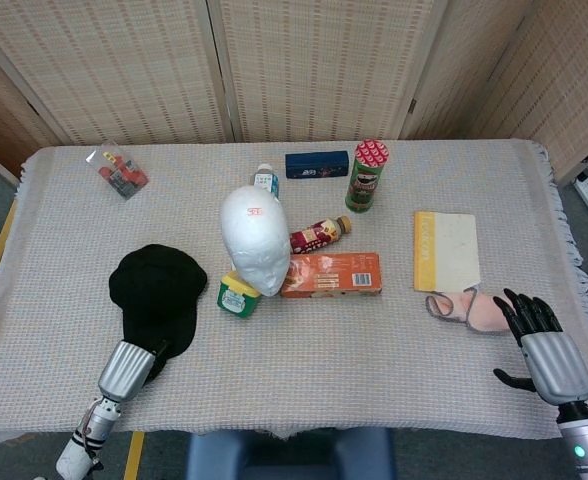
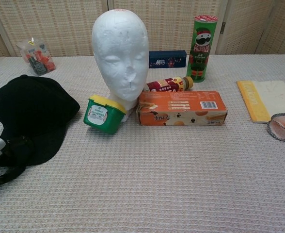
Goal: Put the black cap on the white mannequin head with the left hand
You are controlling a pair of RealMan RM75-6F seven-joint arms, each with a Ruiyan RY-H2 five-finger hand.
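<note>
"PRINGLES" on green can (image 2: 201, 46) — other labels on boxes, bottle, tub unreadable.

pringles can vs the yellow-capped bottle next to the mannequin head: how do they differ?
Pose: the Pringles can stands upright; the yellow-capped bottle lies on its side.
Colour: the can is green with a red patterned top; the bottle has a dark red label and a yellow cap.
Size: the can looks wider and taller.
Place: the bottle lies right of the mannequin head, behind the orange box; the can stands apart, further back.
Shared: both are cylindrical food packs.
</note>
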